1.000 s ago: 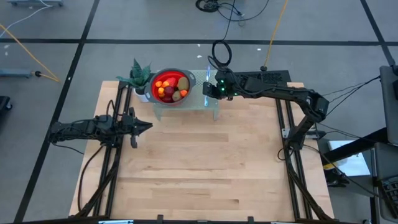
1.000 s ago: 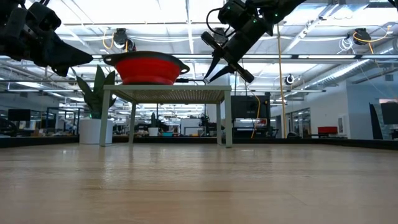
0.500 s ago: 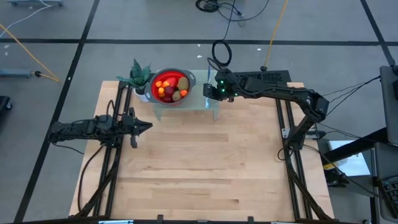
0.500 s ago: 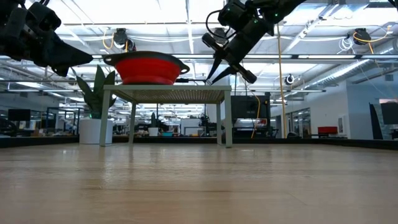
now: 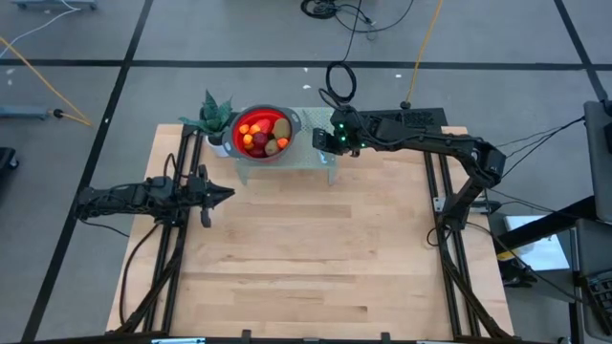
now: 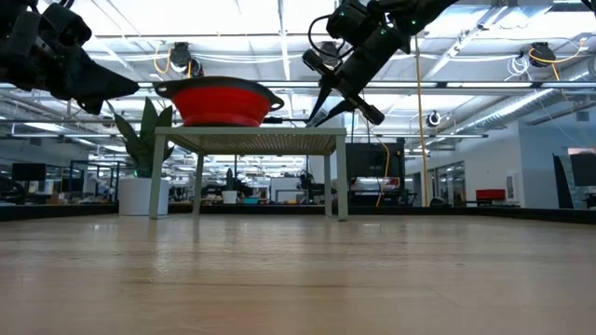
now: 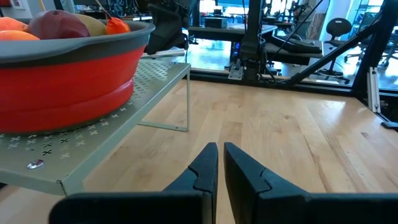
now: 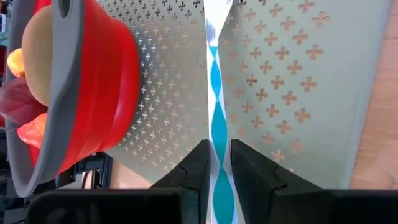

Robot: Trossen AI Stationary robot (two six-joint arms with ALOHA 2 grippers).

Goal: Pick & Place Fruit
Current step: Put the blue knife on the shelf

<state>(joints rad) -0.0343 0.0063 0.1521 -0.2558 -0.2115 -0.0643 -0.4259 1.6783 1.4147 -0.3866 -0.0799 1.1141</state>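
The fruit (image 5: 263,134) lies heaped in a red bowl (image 8: 106,106) with a grey rim. The bowl stands on a small pale green perforated table (image 8: 298,93) at the far middle of the wooden table. A slim blue-and-white stick (image 8: 217,118) lies on the small table beside the bowl. My right gripper (image 8: 219,155) slants down over the stick. It is narrowly open, with one finger on each side of the stick. My left gripper (image 7: 221,165) hovers shut near the table's left edge, pointing right across the bare wood. My right gripper's fingers (image 8: 198,163) stand close on either side of the stick's near stretch (image 8: 219,163), slanting down from the table's right and lying along the stick. The stick rests on the small table. I cannot tell whether the fingers touch it.
A potted green plant (image 5: 215,119) stands just left of the bowl. The small table stands on thin legs (image 6: 341,177). Bare wood (image 5: 306,248) fills the middle and near part of the big table. Dark frame rails (image 5: 445,248) run along both sides.
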